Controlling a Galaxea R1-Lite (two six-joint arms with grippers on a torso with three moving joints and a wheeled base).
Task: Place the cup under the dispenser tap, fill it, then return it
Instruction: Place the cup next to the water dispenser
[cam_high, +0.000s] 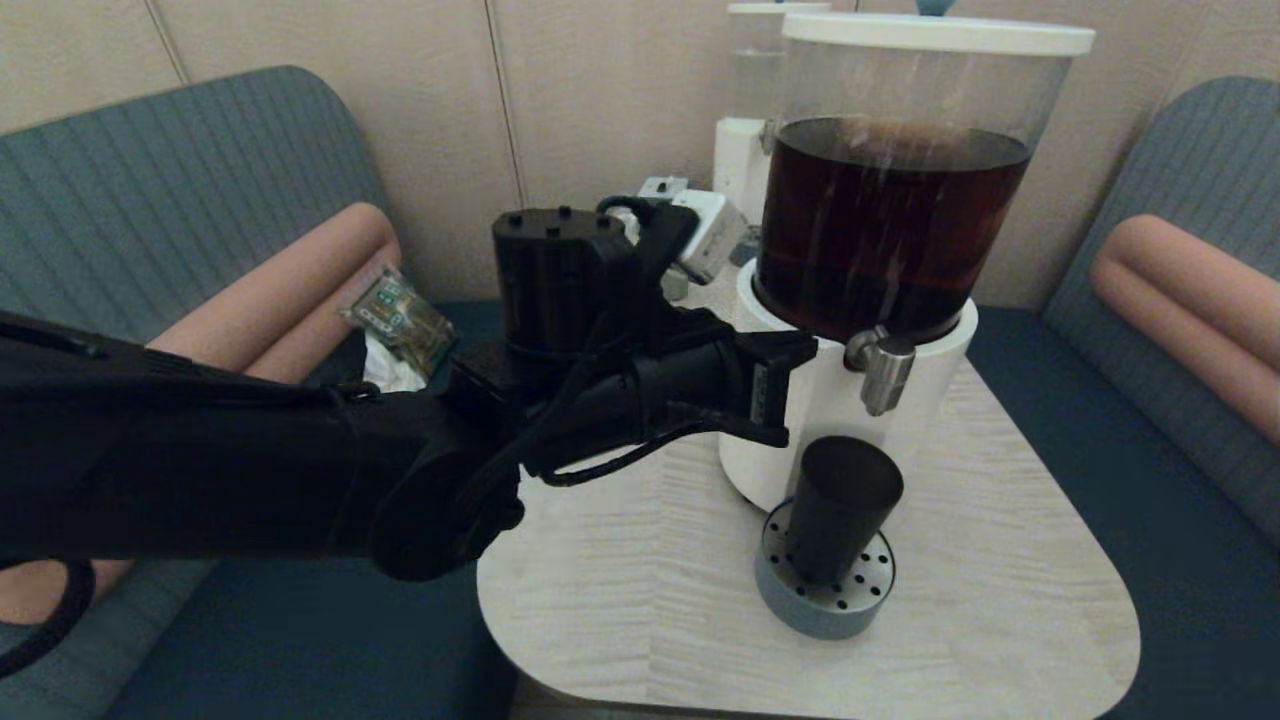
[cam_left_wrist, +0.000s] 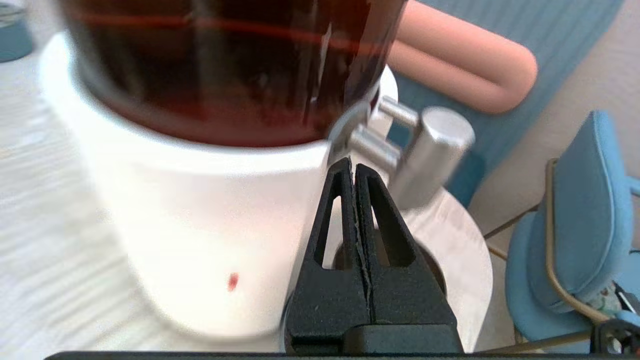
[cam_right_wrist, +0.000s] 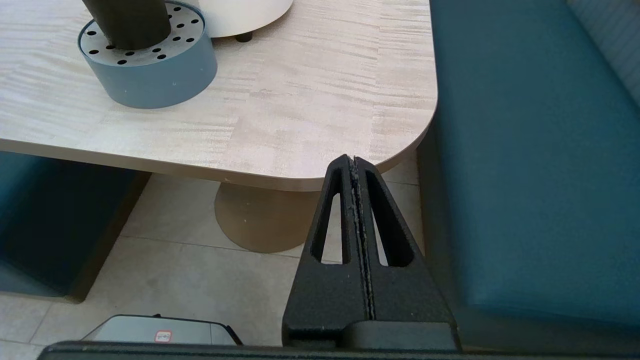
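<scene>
Head view: cup (cam_high: 843, 505) stands on the perforated drip tray (cam_high: 825, 590) at lower centre, directly under the dispenser tap (cam_high: 885, 368).
Left gripper (cam_left_wrist: 354, 165), fingers pressed together and empty, sits beside the tap; right gripper (cam_right_wrist: 353, 162), likewise closed, hangs off the tabletop (cam_right_wrist: 310, 115) edge.

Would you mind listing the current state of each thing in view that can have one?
cup: upright on the drip tray, below the tap, ungripped.
dispenser tap: no liquid visibly flowing.
dispenser tank: lidded, partly full of dark liquid.
left gripper: shut, empty, near the tap.
right gripper: shut, empty, off the table.
</scene>
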